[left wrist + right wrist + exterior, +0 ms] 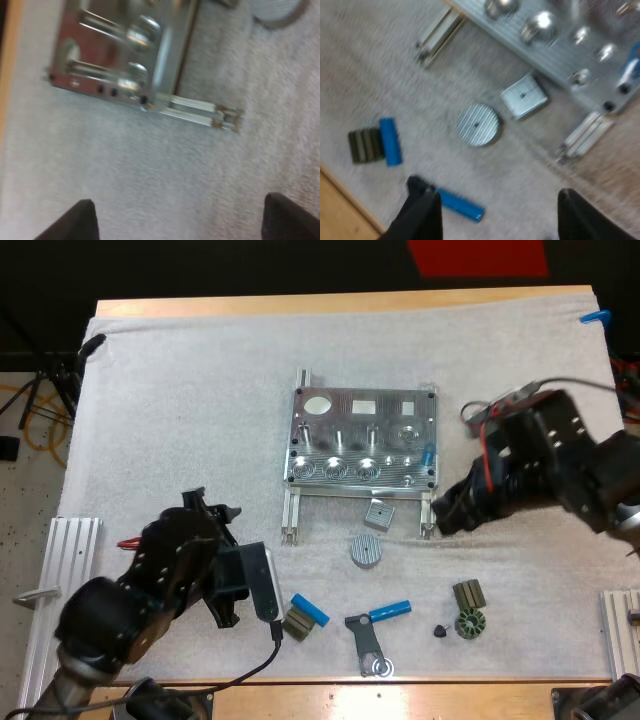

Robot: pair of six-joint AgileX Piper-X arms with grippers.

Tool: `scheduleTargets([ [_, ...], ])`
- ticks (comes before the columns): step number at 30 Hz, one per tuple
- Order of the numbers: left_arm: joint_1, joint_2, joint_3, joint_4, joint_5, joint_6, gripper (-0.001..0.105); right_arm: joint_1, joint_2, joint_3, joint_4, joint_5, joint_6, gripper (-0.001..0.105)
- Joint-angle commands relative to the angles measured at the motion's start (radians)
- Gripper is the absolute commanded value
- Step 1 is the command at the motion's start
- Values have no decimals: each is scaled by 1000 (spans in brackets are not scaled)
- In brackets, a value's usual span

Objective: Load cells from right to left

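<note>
Left end effector (pixel 179 220) wide open over bare mat (pixel 125 165), by a rail of the metal fixture (pixel 120 55).
Two blue cylinders (pixel 310 611) lie near the front edge of the bench (pixel 420 697); right end effector (pixel 495 212), fingers apart, hangs by the fixture's front-right rail; a third blue cylinder (pixel 428 454) sits at the fixture's right end.

shiny metal fixture (pixel 362 445), fuzzy matt cloth mat (pixel 180 410), wood table (pixel 340 305), smooth blue cyls (pixel 310 610)

My right fingers (pixel 422 216) stand apart, gripping nothing. A blue cylinder (pixel 457 204) lies away from them, with the ribbed disc (pixel 477 125) and square block (pixel 523 96) beyond, near the fixture (pixel 560 45).
</note>
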State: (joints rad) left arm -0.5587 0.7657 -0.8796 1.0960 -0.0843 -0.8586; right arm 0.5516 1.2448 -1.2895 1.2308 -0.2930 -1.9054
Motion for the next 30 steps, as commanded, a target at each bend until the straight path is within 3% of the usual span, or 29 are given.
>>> scheduleTargets([
  [1,0,10,6,-1,-10,7,66,27,-12,11,2,-26,2,51],
  [12,0,150,100,-75,22,152,66,236,-12,42,-25,-26,2,51],
  [14,0,175,120,-96,84,183,66,259,-12,42,-29,-22,2,51],
  [17,0,192,150,-130,151,254,66,270,-12,42,-28,-23,2,51],
  [24,0,234,213,-214,157,355,66,269,-12,42,-26,-23,2,51],
  [30,0,294,267,-271,209,425,66,269,-12,42,-26,-23,2,51],
])
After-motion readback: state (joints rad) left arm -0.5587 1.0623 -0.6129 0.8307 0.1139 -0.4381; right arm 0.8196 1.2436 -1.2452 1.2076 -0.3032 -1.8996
